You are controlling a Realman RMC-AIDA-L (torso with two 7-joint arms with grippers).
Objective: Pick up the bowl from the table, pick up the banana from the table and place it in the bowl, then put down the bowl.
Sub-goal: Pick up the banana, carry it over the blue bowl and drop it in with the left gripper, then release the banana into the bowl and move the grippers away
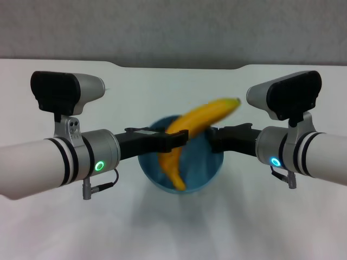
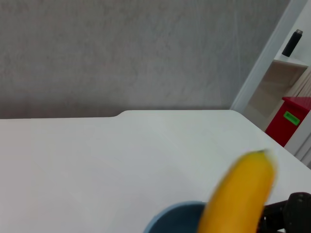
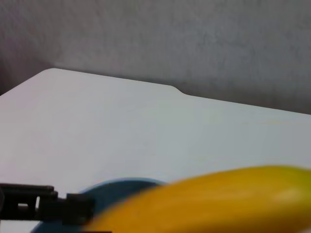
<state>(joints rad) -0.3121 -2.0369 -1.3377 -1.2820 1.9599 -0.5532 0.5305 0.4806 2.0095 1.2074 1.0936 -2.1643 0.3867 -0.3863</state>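
The light blue bowl (image 1: 209, 168) hangs in the middle, a little above the white table (image 1: 162, 86). The yellow banana (image 1: 203, 116) stands slanted in it, lower end inside and upper end sticking out toward the right, where it looks smeared. My left gripper (image 1: 176, 138) reaches in from the left and crosses the banana's middle. My right gripper (image 1: 212, 140) is shut on the bowl's right rim. The left wrist view shows the banana (image 2: 240, 194), the bowl (image 2: 177, 218) and the right gripper (image 2: 286, 211). The right wrist view shows the banana (image 3: 218, 201), the bowl (image 3: 116, 189) and the left gripper (image 3: 73, 208).
The table's notched far edge (image 1: 124, 66) meets a grey wall. A white shelf with a dark bottle (image 2: 292, 42) and a red box (image 2: 291, 119) stand beyond the table's far right corner.
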